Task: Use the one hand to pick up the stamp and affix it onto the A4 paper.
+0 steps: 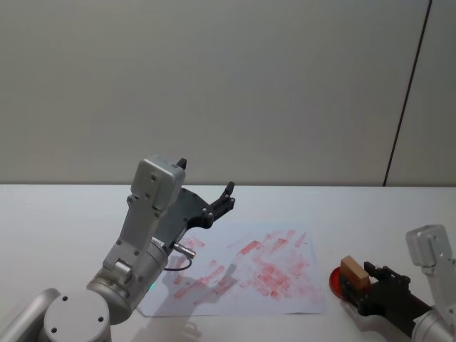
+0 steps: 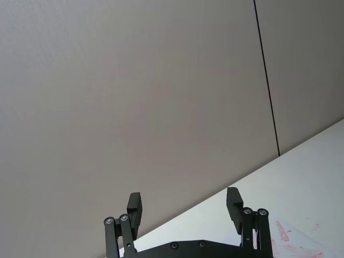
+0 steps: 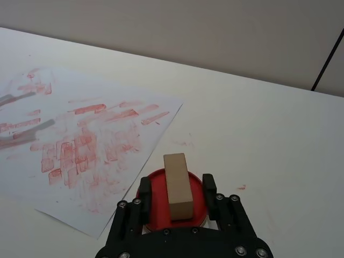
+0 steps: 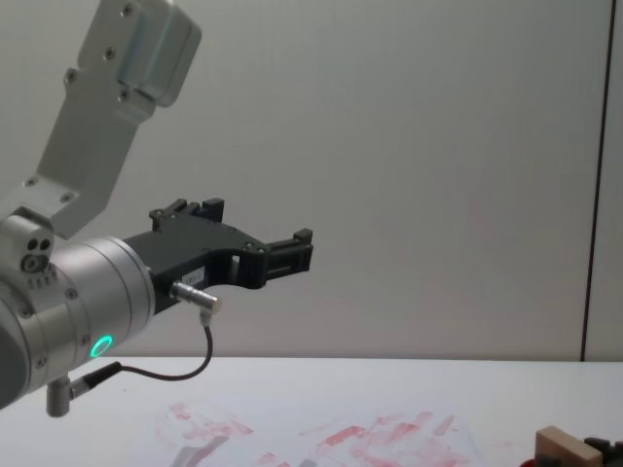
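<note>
The stamp [image 1: 353,269] is a small pale wooden block standing on a low red round pad [image 1: 335,282] at the table's right. My right gripper [image 1: 358,279] straddles it, open. In the right wrist view the stamp [image 3: 178,185] sits between the two black fingers [image 3: 145,188] with a gap on each side. The A4 paper [image 1: 263,274] lies flat just left of the pad, covered in red ink marks, and appears as the paper [image 3: 80,140] in that wrist view too. My left gripper [image 1: 206,177] hangs open high above the paper's left part, nothing between its fingers [image 2: 134,203].
The white table [image 1: 64,221] runs wide around the sheet, with a plain wall behind. The left arm's grey links [image 1: 146,228] rise from the near left. The chest view shows the left gripper [image 4: 258,224] in mid-air and the stamp [image 4: 565,448] at the lower right.
</note>
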`<action>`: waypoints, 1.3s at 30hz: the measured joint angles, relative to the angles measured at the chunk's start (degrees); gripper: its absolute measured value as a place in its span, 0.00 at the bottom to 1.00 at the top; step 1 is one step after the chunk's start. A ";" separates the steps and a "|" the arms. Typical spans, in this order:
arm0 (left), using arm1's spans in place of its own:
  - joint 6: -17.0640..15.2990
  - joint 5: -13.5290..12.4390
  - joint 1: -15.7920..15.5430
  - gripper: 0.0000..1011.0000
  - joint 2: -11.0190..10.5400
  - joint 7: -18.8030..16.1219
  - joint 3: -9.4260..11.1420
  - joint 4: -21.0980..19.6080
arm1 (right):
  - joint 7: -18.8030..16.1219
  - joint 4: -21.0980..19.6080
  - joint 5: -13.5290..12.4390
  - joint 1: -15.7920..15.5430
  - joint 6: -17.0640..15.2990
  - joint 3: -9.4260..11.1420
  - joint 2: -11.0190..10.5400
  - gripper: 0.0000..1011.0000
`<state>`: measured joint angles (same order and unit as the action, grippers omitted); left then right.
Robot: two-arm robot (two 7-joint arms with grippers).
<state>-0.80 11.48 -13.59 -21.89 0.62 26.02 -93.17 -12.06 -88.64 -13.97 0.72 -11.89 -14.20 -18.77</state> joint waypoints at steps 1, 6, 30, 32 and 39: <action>0.00 0.00 0.00 0.99 0.00 0.00 0.00 0.00 | -0.03 0.10 0.00 0.04 0.00 0.00 0.03 0.58; 0.00 0.00 0.00 0.99 0.00 0.00 0.00 0.00 | -0.24 0.76 -0.44 0.40 0.52 0.02 0.27 0.42; 0.00 0.00 0.00 0.99 0.00 0.00 0.00 0.00 | -2.59 0.22 -0.79 0.91 4.33 -0.34 0.95 0.21; 0.00 0.00 0.00 0.99 0.00 0.00 0.00 0.00 | -3.37 -0.16 -0.54 0.96 4.58 -0.63 1.13 0.21; 0.00 0.00 0.00 0.99 0.00 0.00 0.00 0.00 | -5.64 -0.81 0.76 1.22 4.90 -1.87 2.03 0.21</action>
<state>-0.80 11.48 -13.59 -21.89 0.62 26.02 -93.18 -17.70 -89.45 -13.22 1.94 -6.99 -16.07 -16.74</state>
